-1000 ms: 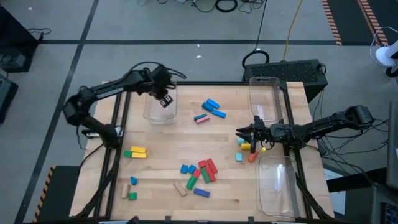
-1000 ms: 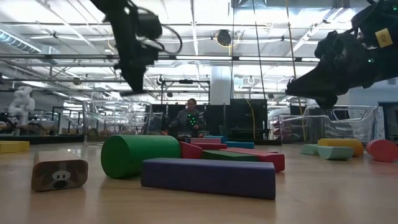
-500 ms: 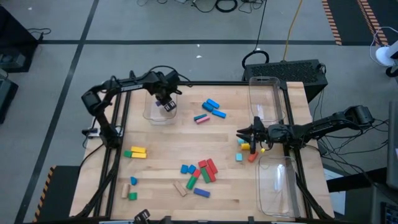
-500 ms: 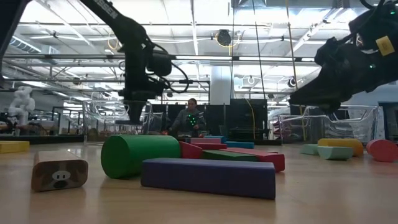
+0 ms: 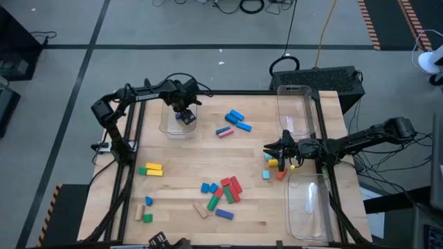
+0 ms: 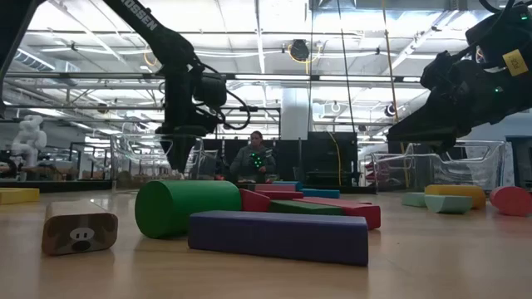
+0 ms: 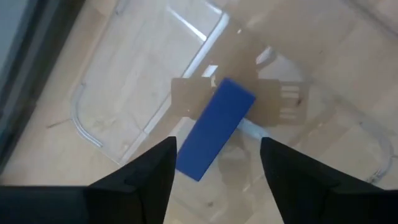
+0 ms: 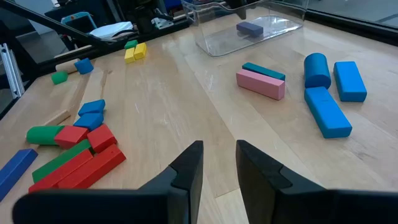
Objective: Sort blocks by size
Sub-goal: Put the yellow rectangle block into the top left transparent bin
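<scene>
The left gripper (image 5: 183,111) hangs over the clear bin (image 5: 168,124) at the far left of the table (image 5: 187,155), its two fingers (image 7: 140,180) spread apart and holding nothing; in the left wrist view a dark blue bar (image 7: 214,127) lies below and between them on the bin's floor, free of both fingers. The same bar shows in the high view as a dark blue spot inside that bin, just under the gripper. To the right of this bin, on the far middle of the table, lie light blue blocks (image 5: 237,119) with a pink bar (image 5: 224,133) and a teal bar (image 8: 263,70) touching it. Near the left edge sit two yellow blocks (image 5: 154,168) beside a small green one (image 5: 142,171), and closer to the near left corner a few small pieces, blue, green and plain wood. In the near middle is a cluster with red bars (image 5: 232,187), a green cylinder (image 6: 188,208), blue pieces and a long dark blue bar (image 6: 278,236). The right gripper (image 5: 266,147) waits low over the right part of the table, its fingers (image 8: 186,168) drawn close with a narrow gap and nothing between them, just by a yellow block (image 5: 273,163), with small blue and orange pieces close by. Two more clear bins (image 5: 304,200) stand along the right edge
</scene>
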You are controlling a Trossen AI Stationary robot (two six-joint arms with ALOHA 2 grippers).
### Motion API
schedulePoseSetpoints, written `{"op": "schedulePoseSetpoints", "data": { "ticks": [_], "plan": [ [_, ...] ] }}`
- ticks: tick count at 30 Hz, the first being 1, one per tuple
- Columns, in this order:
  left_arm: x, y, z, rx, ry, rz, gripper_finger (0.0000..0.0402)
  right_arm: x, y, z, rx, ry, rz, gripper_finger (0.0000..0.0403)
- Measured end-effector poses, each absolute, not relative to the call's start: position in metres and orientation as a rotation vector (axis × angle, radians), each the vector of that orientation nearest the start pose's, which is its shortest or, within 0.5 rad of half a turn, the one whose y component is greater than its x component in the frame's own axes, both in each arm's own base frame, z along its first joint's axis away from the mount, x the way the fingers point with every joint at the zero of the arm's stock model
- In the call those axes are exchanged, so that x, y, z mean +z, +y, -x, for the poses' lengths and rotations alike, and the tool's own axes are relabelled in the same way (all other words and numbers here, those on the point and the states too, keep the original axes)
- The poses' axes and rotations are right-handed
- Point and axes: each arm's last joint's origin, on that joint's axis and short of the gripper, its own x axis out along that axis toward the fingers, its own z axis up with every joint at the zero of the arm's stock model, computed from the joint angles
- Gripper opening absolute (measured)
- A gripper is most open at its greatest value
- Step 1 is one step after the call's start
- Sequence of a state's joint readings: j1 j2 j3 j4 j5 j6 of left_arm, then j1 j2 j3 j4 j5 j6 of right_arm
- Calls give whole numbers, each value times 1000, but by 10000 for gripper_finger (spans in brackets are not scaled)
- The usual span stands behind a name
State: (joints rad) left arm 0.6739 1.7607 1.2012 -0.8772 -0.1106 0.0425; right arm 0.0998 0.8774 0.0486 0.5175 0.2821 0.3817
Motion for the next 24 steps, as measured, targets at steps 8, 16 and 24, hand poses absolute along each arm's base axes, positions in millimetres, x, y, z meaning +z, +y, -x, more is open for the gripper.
{"op": "schedulePoseSetpoints", "data": {
  "ticks": [8,16,24],
  "plan": [
    [191,199,-244,635,1498,368,244,138,7,-152,-237,262,-319,80],
    [236,185,-241,612,1484,338,245,141,7,-153,-234,229,-323,80],
    [275,151,-218,616,1491,353,246,140,7,-153,-235,236,-323,80]
  ]
}}
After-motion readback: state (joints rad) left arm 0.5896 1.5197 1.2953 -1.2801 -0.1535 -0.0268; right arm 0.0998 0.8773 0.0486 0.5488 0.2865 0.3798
